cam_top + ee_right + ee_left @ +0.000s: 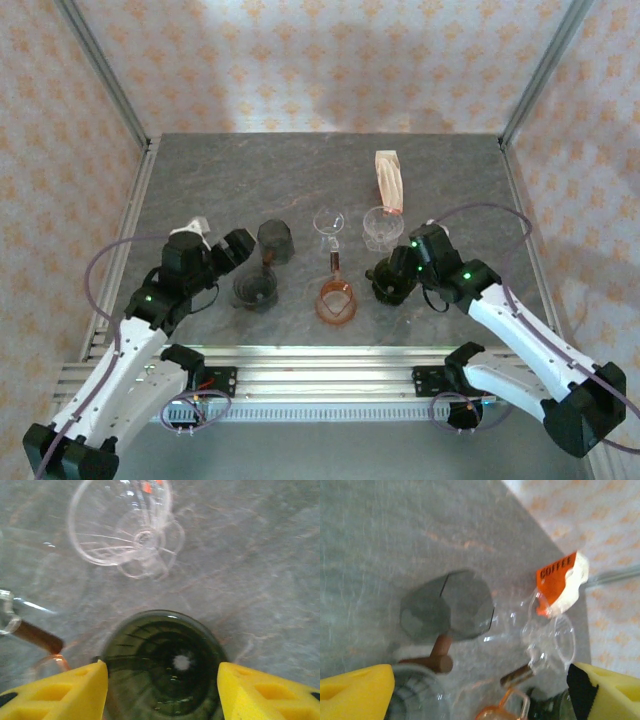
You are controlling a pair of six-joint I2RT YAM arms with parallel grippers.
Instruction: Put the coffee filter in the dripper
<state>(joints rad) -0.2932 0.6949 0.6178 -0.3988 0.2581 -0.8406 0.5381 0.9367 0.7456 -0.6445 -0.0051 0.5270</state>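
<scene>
A pack of coffee filter papers with an orange COFFEE label lies at the back right of the table. A dark green dripper stands upright at the front right. In the right wrist view this dripper sits between the yellow fingers of my right gripper, which flank its rim with the jaws apart. My right gripper hangs just over it. My left gripper hovers open at the front left with nothing held, its yellow fingertips low in the left wrist view.
Other drippers crowd the middle: a grey one standing flat end up, a grey one upright, two clear ones and an orange one. Metal frame posts stand at the back corners.
</scene>
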